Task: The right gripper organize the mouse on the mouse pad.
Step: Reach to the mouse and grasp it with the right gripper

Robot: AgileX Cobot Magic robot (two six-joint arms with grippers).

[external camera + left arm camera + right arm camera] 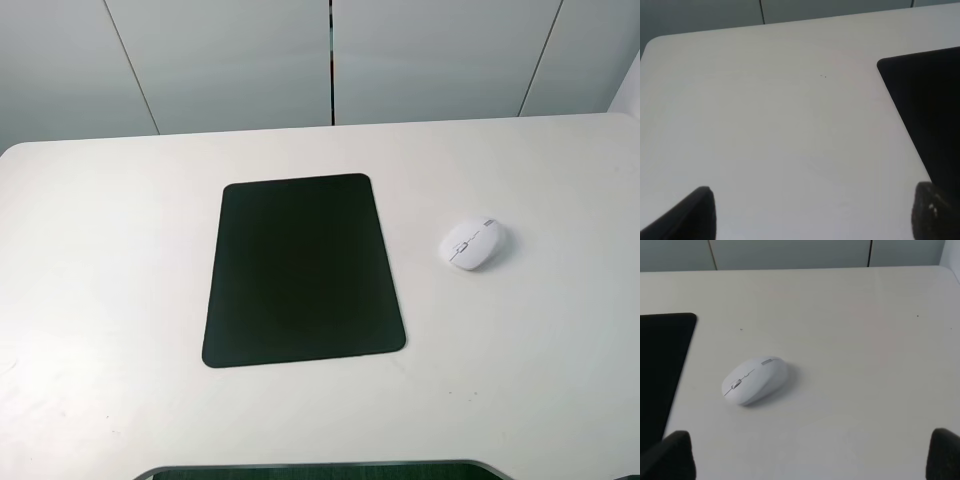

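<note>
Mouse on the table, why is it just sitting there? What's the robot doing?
Nothing is held yet. The white mouse sits on the table, right of the black mouse pad in the high view, not touching it. The right gripper is open, with the mouse ahead of it and clear of its fingers. The left gripper is open too, over bare table near the pad's corner. Putting the mouse on the pad is not yet done.

The small white mouse [471, 243] lies at three o'clock of the flat black mouse pad [303, 270], clear of its edge, while the right gripper [810, 460] gapes wide.
</note>
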